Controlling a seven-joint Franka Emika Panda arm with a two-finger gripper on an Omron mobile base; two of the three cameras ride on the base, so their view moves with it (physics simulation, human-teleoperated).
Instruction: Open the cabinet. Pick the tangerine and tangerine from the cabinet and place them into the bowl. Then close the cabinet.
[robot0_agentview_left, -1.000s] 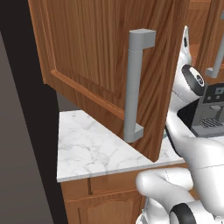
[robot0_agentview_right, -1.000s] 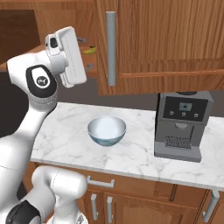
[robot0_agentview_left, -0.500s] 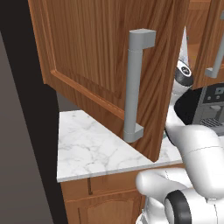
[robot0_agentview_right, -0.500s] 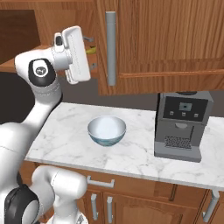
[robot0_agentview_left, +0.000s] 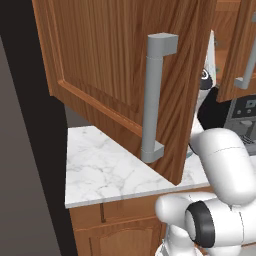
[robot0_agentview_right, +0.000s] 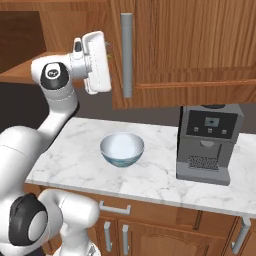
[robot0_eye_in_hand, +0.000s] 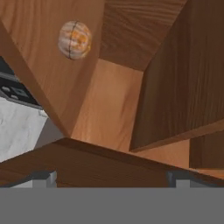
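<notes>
Cabinet (robot0_agentview_left: 115, 65) door swung open toward the near left, bar handle (robot0_agentview_left: 152, 95) facing out. Gripper (robot0_agentview_right: 102, 57) raised at the cabinet opening, fingers spread wide, holding nothing. From the hand view, one tangerine (robot0_eye_in_hand: 75, 40) resting on the cabinet's interior wood, well apart from the fingertips; second tangerine not made out. View rolled with the hand, so possibly the shelf floor rather than a wall beneath the fruit. Bowl (robot0_agentview_right: 122, 149) upright on the marble counter (robot0_agentview_right: 150, 170), below and to the right of the gripper, left of the coffee machine (robot0_agentview_right: 206, 142), nothing inside.

Step in hand, as judged: reach into the cabinet for the first tangerine.

To do it well:
- Advance past the shelf edge (robot0_eye_in_hand: 109, 164) without clipping it or the door.
- Centre the fruit between the spread fingers before closing.
- Approach level with the fruit's widest part; a round fruit likely to roll if nudged off-centre.
- Close gently, enough to hold, not to crush.
- Withdraw along the entry path, then lower over the bowl.
</notes>
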